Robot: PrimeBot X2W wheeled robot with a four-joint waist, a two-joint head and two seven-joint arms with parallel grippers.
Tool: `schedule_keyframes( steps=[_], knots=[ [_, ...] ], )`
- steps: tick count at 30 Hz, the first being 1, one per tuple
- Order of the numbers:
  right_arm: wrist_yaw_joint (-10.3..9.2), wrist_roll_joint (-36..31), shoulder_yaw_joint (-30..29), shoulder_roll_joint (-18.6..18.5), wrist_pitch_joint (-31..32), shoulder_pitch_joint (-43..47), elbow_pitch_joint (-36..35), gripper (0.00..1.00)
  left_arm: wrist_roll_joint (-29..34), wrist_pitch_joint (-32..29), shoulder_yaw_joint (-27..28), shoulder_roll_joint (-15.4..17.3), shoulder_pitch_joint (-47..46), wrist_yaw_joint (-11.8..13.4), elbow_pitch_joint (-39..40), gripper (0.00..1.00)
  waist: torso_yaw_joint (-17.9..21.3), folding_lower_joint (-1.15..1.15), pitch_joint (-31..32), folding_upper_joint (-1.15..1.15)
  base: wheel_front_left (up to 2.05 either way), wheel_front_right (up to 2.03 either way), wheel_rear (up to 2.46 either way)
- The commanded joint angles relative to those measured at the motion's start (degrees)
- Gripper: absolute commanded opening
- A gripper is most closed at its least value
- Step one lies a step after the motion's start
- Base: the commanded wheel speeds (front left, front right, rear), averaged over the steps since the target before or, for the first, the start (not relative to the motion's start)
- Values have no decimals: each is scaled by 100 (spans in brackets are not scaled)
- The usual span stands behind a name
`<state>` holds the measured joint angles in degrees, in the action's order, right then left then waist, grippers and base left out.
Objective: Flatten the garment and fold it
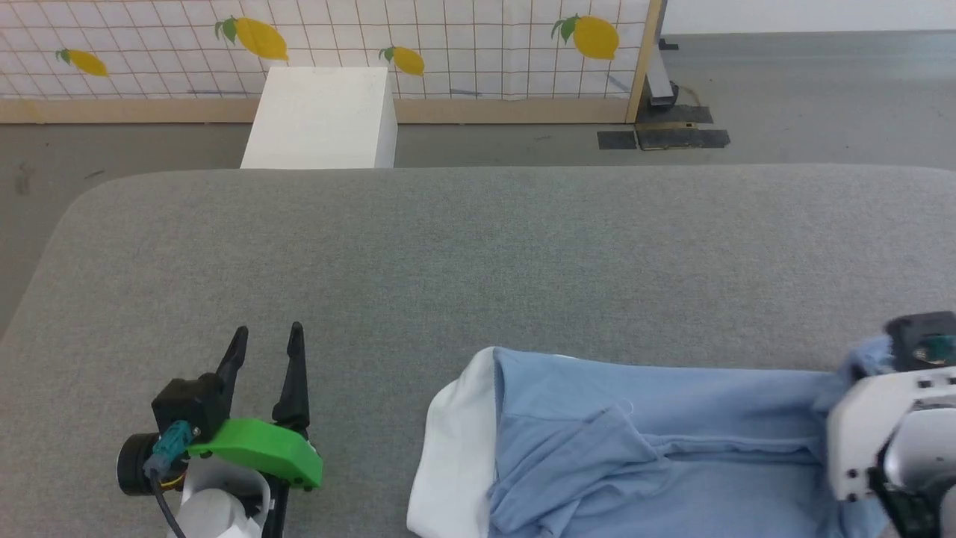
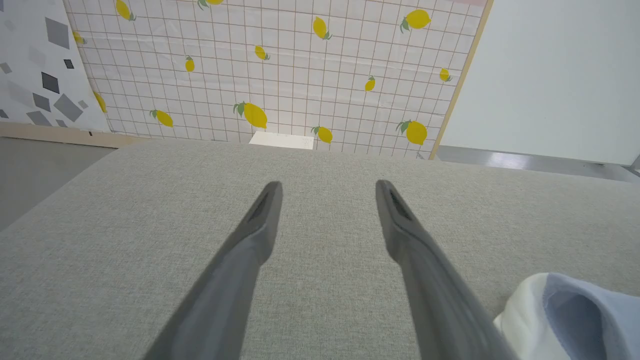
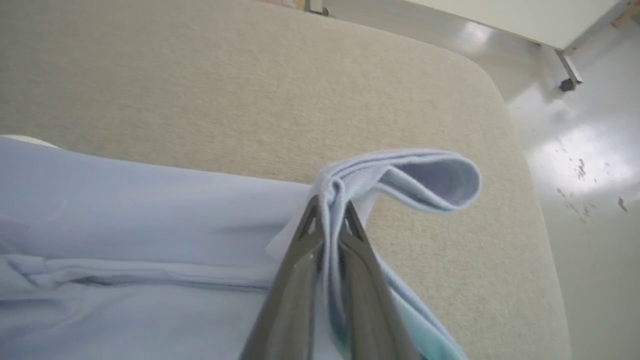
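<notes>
Head view: the garment (image 1: 657,441), a light blue T-shirt, is laid in loose folds across the grey padded surface (image 1: 478,254), with its white panel (image 1: 455,456) turned toward the left gripper (image 1: 269,332). The two dark fingers of that gripper are spread wide and nothing is held between them. Bare surface is seen between the tips and ahead of them. The white panel lies to the robot's right of the fingers, near them but apart. Far beyond the fingertips, past the far edge of the surface, a white box (image 1: 321,119) is set on the floor (image 1: 806,97) before a gridded panel printed with lemons (image 1: 448,45).

Left wrist view: the spread fingers are shown from behind, pointing across bare surface. The white end of the garment, with blue fabric inside it, is seen just beside the base of one finger. The two do not touch.

Right wrist view: the fingers of the right gripper (image 3: 330,210) are pressed together on a bunched edge of the garment. The pinched fabric is drawn down between the fingers, and a folded blue band curls out beyond the tips to one side. The rest of the garment is spread on the surface to the other side of the fingers and beneath them. The rounded corner of the surface is seen ahead of the tips.
</notes>
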<state>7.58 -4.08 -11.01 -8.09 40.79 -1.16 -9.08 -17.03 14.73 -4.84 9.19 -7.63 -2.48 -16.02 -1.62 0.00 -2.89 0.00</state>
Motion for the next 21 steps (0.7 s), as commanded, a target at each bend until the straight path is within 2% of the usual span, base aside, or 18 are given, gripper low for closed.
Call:
schedule_keyframes(
  steps=[1,5,9,13,14,21],
  knots=[
    [-9,136,330,-14,231,98,-409,0,23,27,-12,-12,-62,-38,-23,100,-29,0,7,0,0,0,0],
    [-9,409,1481,-184,743,160,-1310,0,15,27,-45,-20,-115,-64,-90,100,-104,0,8,0,0,0,0],
    [-9,617,2627,-366,853,-107,-1384,0,13,27,-66,-30,-123,-84,-113,100,-183,0,-2,0,0,0,0],
    [-9,749,3536,-387,666,-609,-883,0,12,27,-83,-38,-167,-99,-127,100,-274,0,-52,0,0,0,0],
    [-9,781,4072,-197,378,-1069,-319,0,8,27,-82,-50,-213,-110,-129,100,-341,0,-131,0,0,0,0],
    [-9,1202,5008,318,-141,-1847,1301,0,16,27,-110,-129,-301,-147,-157,100,-505,0,-310,0,0,0,0]
  ],
)
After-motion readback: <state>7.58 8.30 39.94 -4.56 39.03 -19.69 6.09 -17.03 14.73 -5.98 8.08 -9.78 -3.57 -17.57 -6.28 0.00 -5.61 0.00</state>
